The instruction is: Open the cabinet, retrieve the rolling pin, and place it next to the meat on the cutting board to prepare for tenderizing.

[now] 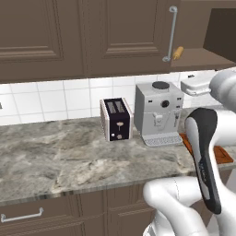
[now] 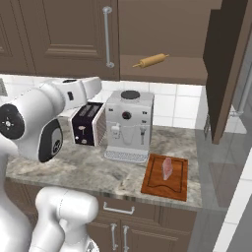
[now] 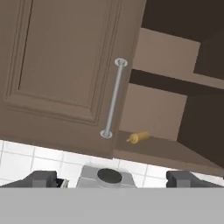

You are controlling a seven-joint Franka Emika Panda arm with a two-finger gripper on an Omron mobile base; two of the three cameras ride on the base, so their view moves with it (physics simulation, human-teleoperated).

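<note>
The cabinet's [image 3: 65, 65] left door is shut, its silver bar handle [image 3: 113, 98] upright. Its right door [image 2: 226, 64] is swung open, baring the shelves. The rolling pin [image 3: 138, 137] [image 2: 151, 60] [image 1: 178, 52] lies on the lowest shelf, just right of the handle's foot. My gripper [image 3: 111, 179] is open and holds nothing. It hovers out in front of the coffee machine and the shelf, well short of the pin. The cutting board [image 2: 157, 184] [image 1: 223, 156] lies on the counter right of the coffee machine, with the pink meat [image 2: 168, 168] on it.
A silver coffee machine [image 2: 129, 125] [image 1: 159, 113] and a black toaster [image 1: 116, 119] stand against the tiled wall. The open door juts out over the counter's right end. Drawers with short handles [image 1: 22, 215] run below the counter.
</note>
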